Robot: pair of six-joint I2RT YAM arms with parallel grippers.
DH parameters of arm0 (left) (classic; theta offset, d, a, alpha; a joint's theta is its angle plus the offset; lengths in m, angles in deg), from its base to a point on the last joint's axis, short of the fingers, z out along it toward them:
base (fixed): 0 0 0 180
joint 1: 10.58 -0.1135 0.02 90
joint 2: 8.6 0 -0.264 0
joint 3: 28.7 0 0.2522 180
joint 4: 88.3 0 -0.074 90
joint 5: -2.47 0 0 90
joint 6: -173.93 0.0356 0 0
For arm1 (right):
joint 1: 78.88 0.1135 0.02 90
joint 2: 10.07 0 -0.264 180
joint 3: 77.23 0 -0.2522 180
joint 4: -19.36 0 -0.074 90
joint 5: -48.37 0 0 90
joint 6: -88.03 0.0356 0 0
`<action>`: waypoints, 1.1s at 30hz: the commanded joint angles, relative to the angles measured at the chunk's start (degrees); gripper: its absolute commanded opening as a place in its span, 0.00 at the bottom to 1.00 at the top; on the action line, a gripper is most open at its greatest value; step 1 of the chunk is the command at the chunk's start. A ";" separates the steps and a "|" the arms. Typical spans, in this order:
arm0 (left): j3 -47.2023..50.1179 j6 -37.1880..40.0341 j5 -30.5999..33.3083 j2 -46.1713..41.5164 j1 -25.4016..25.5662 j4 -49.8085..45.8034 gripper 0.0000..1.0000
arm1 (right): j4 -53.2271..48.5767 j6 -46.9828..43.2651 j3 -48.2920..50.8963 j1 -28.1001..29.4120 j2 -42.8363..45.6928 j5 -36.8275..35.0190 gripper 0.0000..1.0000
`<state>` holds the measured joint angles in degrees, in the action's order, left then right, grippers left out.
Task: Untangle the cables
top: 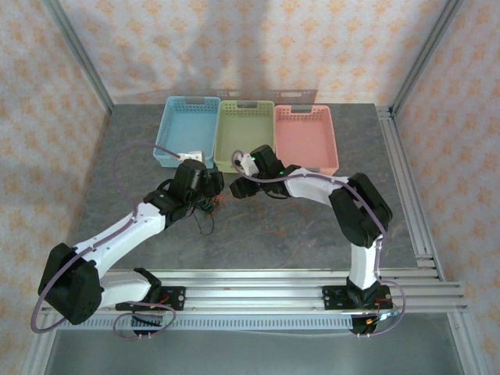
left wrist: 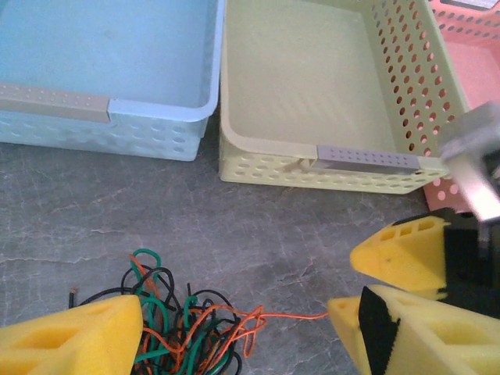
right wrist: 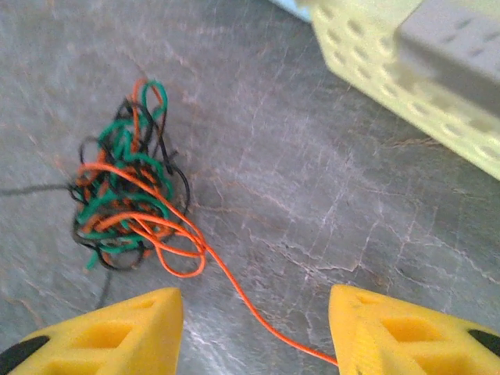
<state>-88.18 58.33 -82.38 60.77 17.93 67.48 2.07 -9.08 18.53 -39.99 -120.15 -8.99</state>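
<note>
Above the table point(left wrist: 258, 234) before the blue basket point(left wrist: 266, 168), left hand point(left wrist: 234, 312) hangs open over the cables point(left wrist: 187, 328), likely to pin them. Right hand point(right wrist: 254, 297), jaws apart, flanks one orange strand point(right wrist: 262, 316) trailing out.

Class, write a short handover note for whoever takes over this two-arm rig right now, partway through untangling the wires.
Left gripper: open above the knotted bundle of thin orange, green and black wires, holding nothing.
Right gripper: open; one orange wire runs loose between its yellow fingers.
Bundle lies on the grey table, before the pale blue plastic basket and the pale green plastic basket.
Done: one orange strand drawn partly out.
To do: every wire needs separating.
</note>
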 commanded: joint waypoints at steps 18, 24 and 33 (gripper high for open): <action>-0.29 -0.61 4.89 -2.66 0.06 -0.44 0.75 | 2.51 -18.99 -2.70 1.01 -10.27 5.94 0.45; -0.21 -0.48 5.33 -2.87 0.05 -0.64 0.75 | 0.66 -20.98 -4.05 2.03 -12.94 4.47 0.35; -0.29 -0.50 5.38 -2.48 0.08 -0.68 0.75 | 1.59 -21.10 -3.24 2.41 -12.60 3.39 0.15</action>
<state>-88.18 58.33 -79.25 59.15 17.93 67.50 3.67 -29.48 14.97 -39.77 -129.73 -6.30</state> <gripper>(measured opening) 0.750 0.175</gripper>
